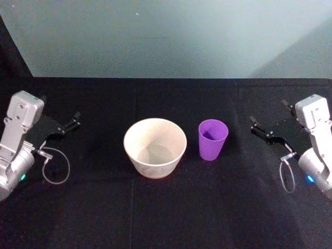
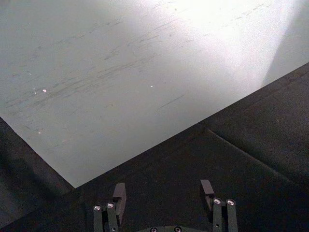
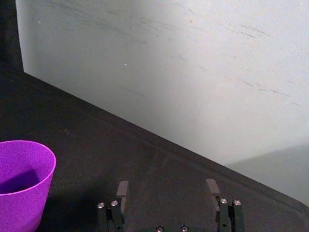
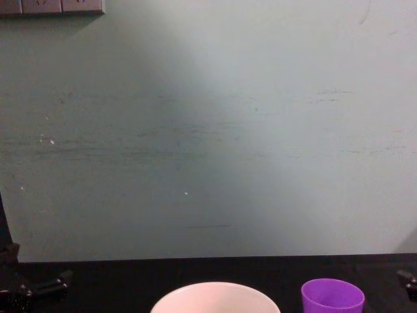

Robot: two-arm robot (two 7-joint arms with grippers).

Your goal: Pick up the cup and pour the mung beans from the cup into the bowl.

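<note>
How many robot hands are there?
2. The left gripper is left of the bowl; the right gripper is right of the cup. Both are open. None seems hidden.

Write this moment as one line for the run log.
stage: before pickup | cup: upright, right of bowl, not touching | left gripper: open, at table's left | right gripper: open, right of cup, apart

cup cropped, inside shadowed, bowl base cropped

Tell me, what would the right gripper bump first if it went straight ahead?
Likely the pale wall beyond the table. The right gripper points beside the cup, not at it.
</note>
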